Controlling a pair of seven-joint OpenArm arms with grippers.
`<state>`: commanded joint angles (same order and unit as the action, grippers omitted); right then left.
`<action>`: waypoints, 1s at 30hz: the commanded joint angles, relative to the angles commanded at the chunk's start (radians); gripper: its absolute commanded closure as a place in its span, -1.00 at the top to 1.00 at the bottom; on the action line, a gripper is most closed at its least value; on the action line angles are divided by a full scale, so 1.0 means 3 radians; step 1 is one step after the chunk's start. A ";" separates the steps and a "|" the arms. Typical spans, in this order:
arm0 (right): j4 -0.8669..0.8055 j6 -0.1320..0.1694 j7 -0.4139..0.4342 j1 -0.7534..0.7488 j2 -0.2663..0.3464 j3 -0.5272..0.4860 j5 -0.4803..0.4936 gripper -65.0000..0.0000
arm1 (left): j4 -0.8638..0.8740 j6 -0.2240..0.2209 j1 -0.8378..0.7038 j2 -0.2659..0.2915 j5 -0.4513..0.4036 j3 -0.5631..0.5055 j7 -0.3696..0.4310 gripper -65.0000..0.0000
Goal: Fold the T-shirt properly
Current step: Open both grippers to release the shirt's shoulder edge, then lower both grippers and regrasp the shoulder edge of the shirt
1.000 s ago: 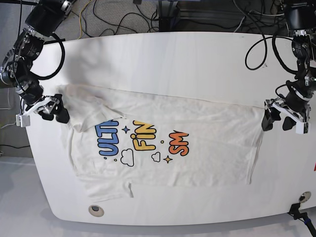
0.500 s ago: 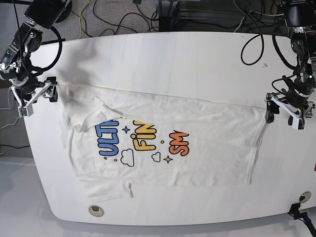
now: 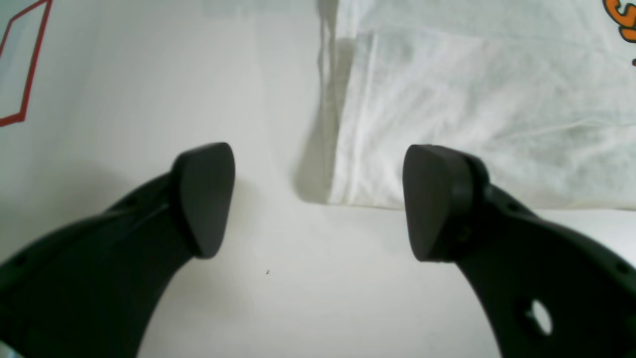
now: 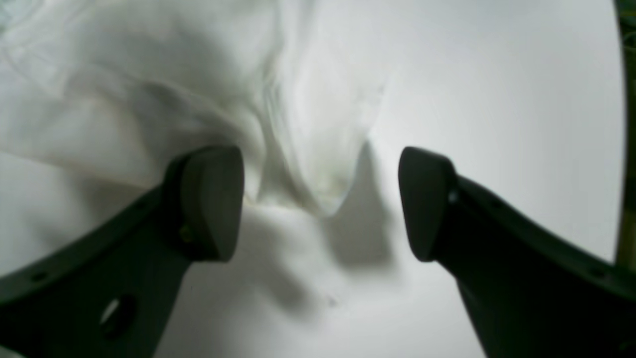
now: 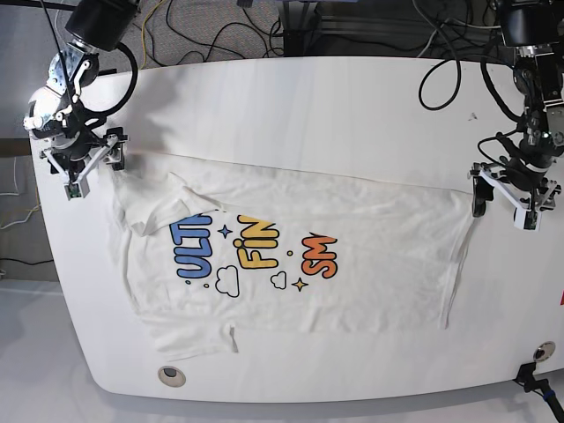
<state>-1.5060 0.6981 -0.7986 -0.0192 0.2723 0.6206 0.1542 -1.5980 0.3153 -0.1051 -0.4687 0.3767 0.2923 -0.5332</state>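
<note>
At the left of the base view, the right gripper [image 5: 116, 148] is at the upper left corner of the shirt [image 5: 352, 229]. Its own wrist view shows the two fingers [image 4: 211, 204] wide apart with a rumpled corner of white cloth between them; nothing is clamped. The left finger in that view overlaps the cloth, though whether it touches cannot be told.

The shirt lies across the middle of the white table [image 5: 308, 106], reaching from the left part of the frame to the right. Its upper part is folded down in a long plain band, with a crumpled flap at the left end that partly covers the print [image 5: 257, 242]. Blue "ULT", yellow "FIN" and orange "SM" show below the band, with small stars and clouds around them. A sleeve spreads out at the lower left, near a round hole [image 5: 172, 376] in the table.

At the right of the base view, the left gripper [image 5: 489, 192] is by the shirt's upper right corner. In its wrist view the fingers [image 3: 206, 199] stand wide apart, holding nothing, with the folded corner in the gap and the right finger overlapping the cloth edge.
</note>
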 joint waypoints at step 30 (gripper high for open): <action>0.0378 0.0000 0.0164 0.0020 0.0026 -0.0010 0.0015 -1.00 | 0.0440 0.0000 0.0205 0.0184 0.0015 0.0005 -0.0005 0.54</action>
<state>-1.3924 0.6981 -0.7495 -0.0130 0.2800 0.6176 0.1588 -1.4661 0.3153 -0.0437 -0.4135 0.3813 0.2938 -0.5347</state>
